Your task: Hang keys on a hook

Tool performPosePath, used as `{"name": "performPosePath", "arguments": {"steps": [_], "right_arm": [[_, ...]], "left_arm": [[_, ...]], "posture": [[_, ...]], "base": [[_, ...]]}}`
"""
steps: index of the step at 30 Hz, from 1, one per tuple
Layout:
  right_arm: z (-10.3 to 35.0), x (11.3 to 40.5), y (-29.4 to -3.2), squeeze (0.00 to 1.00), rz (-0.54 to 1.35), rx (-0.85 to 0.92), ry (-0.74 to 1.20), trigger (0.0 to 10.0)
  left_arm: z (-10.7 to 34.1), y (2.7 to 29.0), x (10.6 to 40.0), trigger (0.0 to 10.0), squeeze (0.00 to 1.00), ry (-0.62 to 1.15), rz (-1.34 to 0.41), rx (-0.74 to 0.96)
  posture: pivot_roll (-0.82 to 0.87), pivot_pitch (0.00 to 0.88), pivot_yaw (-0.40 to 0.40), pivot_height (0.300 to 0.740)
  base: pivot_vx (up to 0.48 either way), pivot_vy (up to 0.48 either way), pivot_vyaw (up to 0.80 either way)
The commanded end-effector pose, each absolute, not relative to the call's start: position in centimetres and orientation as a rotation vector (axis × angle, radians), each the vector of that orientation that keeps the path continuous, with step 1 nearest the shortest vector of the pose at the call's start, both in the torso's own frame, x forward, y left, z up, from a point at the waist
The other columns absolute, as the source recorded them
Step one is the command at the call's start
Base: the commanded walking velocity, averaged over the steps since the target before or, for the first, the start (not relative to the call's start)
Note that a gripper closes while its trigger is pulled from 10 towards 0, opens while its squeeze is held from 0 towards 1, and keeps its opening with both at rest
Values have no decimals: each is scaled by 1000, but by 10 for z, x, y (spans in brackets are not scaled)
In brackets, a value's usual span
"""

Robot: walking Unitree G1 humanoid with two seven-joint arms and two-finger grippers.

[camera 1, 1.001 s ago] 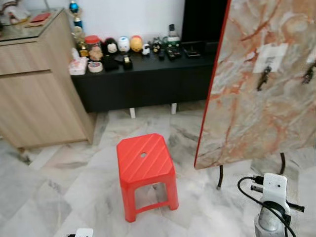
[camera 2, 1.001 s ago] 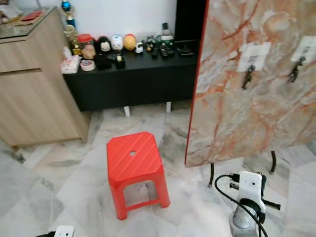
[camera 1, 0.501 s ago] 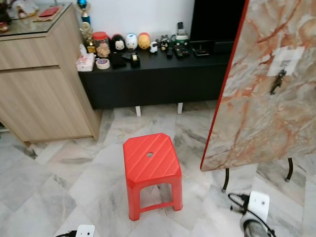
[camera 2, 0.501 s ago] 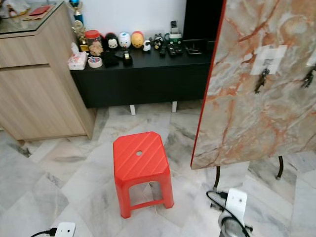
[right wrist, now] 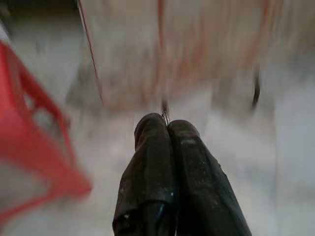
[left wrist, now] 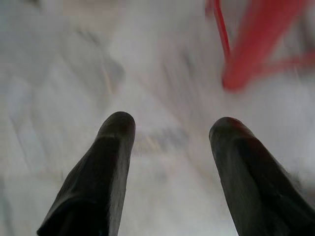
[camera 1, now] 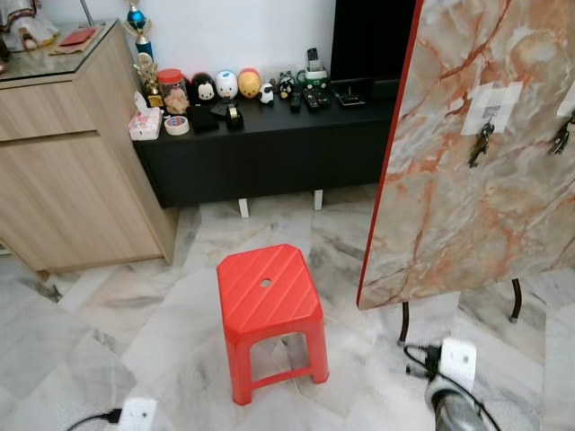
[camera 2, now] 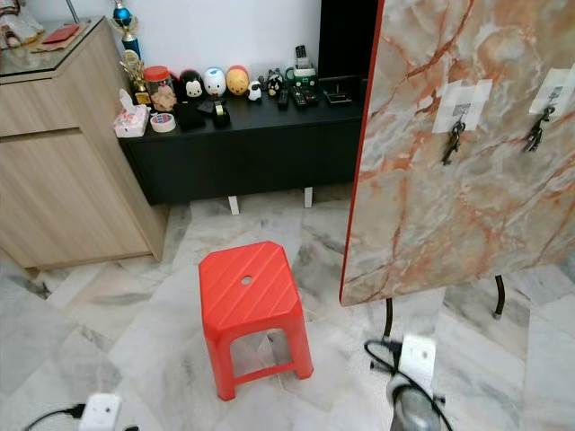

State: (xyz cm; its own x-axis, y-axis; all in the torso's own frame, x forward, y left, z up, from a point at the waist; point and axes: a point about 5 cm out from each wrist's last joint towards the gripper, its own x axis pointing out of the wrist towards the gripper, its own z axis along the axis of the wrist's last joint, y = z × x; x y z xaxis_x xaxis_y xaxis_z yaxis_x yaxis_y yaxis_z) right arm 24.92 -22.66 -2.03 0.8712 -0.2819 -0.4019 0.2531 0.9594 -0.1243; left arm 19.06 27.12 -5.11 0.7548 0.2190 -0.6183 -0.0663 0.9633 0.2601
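Right gripper (right wrist: 167,123) low over the marble floor (camera 1: 108,305), fingers pinched together on a thin metal key ring (right wrist: 165,116) poking out at the tips. Left gripper (left wrist: 170,130) hanging with fingers spread, nothing between them. Marble-look board (camera 1: 467,171) ahead right carrying hooks with keys (camera 1: 481,142) already hung; red plastic stool (camera 1: 267,301) just left of it.

Thin metal key ring (right wrist: 165,117) pinched in right gripper (right wrist: 167,129), hooks (camera 2: 457,125) on marble board

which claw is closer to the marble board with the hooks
Right. The right claw hangs low just in front of the marble board, by its legs. The left claw hangs across the red stool.
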Motion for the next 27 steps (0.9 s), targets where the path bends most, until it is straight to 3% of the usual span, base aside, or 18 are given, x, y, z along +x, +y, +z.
{"name": "performPosePath", "arguments": {"steps": [1,6,8,12,19,27], "right_arm": [[-1,261,-230,0,-295,-180,307,10000],[40,266,-258,0,-592,-371,66,10000],[44,267,-259,0,-607,-372,43,10000],[57,275,-245,0,-549,-345,-29,10000],[74,277,-237,0,-573,-441,-117,10000],[86,275,-236,0,-598,-491,-168,10000]], "left_arm": [[-26,277,218,10000,0,537,148,250],[27,265,263,10000,0,227,53,310],[30,261,266,10000,0,206,49,306],[53,230,285,10000,0,72,-24,306],[65,204,290,10000,0,21,-104,329],[65,204,286,10000,0,26,-104,323]], "posture": [[47,0,8,740],[48,0,11,740],[46,0,13,740],[39,0,10,740],[37,0,4,740],[38,0,1,740]], "base": [[0,0,0],[0,0,0],[0,0,0],[0,0,0],[0,0,0],[0,0,0]]}}
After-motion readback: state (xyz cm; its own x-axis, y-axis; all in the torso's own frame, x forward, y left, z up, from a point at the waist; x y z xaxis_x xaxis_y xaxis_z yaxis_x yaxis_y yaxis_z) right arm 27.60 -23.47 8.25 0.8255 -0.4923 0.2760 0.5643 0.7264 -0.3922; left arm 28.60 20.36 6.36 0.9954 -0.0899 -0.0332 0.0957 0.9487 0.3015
